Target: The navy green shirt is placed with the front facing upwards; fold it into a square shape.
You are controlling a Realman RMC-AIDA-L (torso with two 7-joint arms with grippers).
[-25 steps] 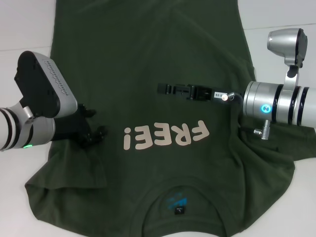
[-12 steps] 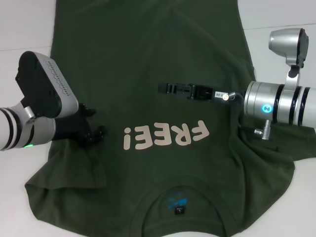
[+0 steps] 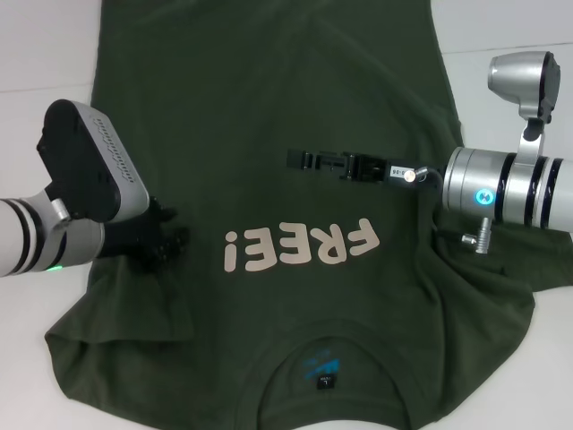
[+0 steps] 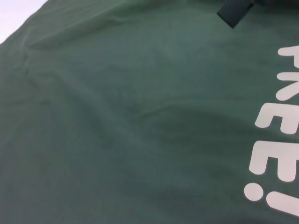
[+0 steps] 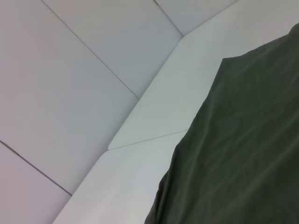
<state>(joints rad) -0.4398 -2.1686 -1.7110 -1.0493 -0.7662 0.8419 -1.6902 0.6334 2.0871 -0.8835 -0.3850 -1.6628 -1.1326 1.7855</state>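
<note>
Navy green shirt (image 3: pixel 295 161) spread front-up over a white table (image 3: pixel 45 54), filling most of the head view.

Soft, lightly creased cotton is seen, with pale rounded letters (image 3: pixel 300 249) at lower centre. At left the left gripper (image 3: pixel 166 235) is set on the shirt's edge; its finger state cannot be told. At centre right the right gripper (image 3: pixel 300 159) is held above the chest, thin black fingers closed, nothing gripped.

Silver arms with black bands, glowing status lights, black pincers (image 3: pixel 309 161), boxy black wrist camera (image 3: pixel 85 161).
</note>
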